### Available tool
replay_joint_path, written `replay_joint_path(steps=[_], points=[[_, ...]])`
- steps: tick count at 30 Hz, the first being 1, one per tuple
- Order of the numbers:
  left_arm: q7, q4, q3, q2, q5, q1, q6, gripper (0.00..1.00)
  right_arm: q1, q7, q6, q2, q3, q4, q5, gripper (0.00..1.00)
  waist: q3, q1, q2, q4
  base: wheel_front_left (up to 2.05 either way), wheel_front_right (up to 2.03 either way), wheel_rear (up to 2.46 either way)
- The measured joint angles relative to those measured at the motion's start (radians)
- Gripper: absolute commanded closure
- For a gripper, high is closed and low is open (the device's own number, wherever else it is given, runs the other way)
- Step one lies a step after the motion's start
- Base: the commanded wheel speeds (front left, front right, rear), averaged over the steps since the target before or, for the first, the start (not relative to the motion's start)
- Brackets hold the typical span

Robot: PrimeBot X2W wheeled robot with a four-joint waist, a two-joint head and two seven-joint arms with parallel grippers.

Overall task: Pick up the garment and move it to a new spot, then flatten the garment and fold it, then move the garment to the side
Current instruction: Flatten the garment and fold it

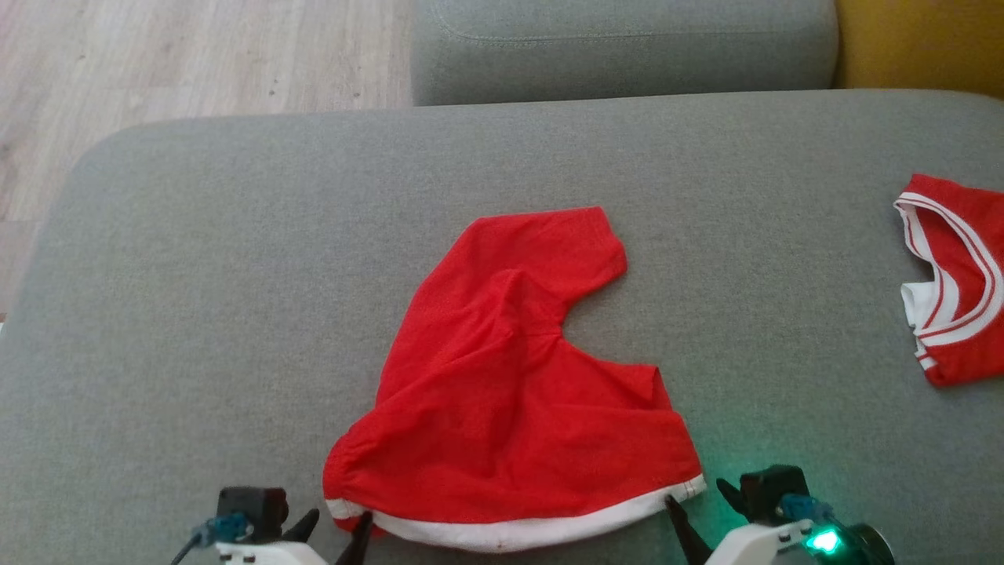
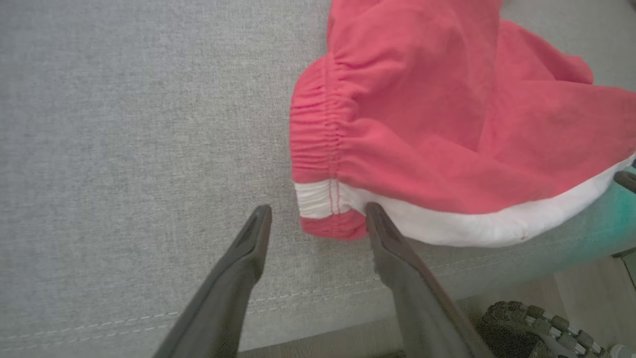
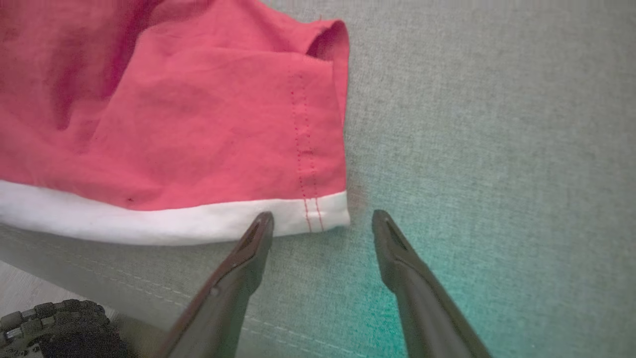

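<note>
At the bottom of the head view the left gripper (image 1: 339,518) stands open and empty, astride the lower-left corner of the garment (image 1: 502,392). The right gripper (image 1: 695,494), also open and empty, is at the white hem's right corner. The red garment lies rumpled mid-frame on the grey cushion (image 1: 235,275). A second red-and-white top (image 1: 961,282) lies at the right edge. Wood floor (image 1: 196,55) shows at upper left.

Grey couch (image 1: 235,275), wooden floor (image 1: 196,55), striped red shirt (image 1: 961,282) at right

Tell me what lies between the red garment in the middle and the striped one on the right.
Only bare grey cushion lies between the red garment and the striped one; the head view shows it.
</note>
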Motion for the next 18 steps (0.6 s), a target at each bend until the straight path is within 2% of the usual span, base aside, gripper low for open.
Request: replay_joint_path(steps=[6, 7, 9, 10, 11, 12, 18], points=[[-0.002, 0.034, -0.005, 0.004, -0.009, -0.033, -0.019, 0.00, -0.023, -0.001, 0.000, 0.000, 0.016, 0.015, 0.000, 0.00, 0.007, 0.0000, 0.0000, -0.014, 0.00, 0.00, 0.00], [-0.002, 0.043, -0.007, 0.005, -0.012, -0.039, -0.027, 0.06, -0.024, -0.001, 0.000, 0.000, 0.021, 0.022, 0.000, 0.00, 0.008, 0.0000, 0.0000, -0.016, 0.00, 0.00, 0.00], [-0.002, 0.054, -0.012, 0.008, -0.017, -0.042, -0.035, 0.43, -0.029, 0.001, 0.000, 0.000, 0.033, 0.037, 0.000, 0.00, 0.012, 0.0000, 0.0000, -0.020, 0.00, 0.00, 0.00], [-0.002, 0.059, -0.015, 0.008, -0.018, -0.043, -0.038, 0.56, -0.034, 0.001, 0.000, 0.000, 0.039, 0.044, 0.003, 0.13, 0.014, 0.0000, 0.0000, -0.022, 0.00, 0.00, 0.00], [-0.002, 0.065, -0.018, 0.009, -0.018, -0.044, -0.045, 0.73, -0.042, 0.001, 0.000, 0.000, 0.043, 0.052, 0.019, 0.78, 0.015, 0.0000, 0.0000, -0.025, 0.00, 0.00, 0.00], [-0.002, 0.072, -0.024, 0.010, -0.018, -0.047, -0.048, 1.00, -0.051, 0.000, 0.000, 0.000, 0.048, 0.056, 0.040, 1.00, 0.015, 0.0000, 0.0000, -0.028, 0.00, 0.00, 0.00], [-0.002, 0.045, -0.027, 0.014, -0.069, -0.054, -0.071, 1.00, -0.101, -0.044, 0.000, -0.001, -0.007, 0.018, 0.149, 1.00, 0.003, 0.0000, 0.0000, -0.041, 0.00, 0.00, 0.00]])
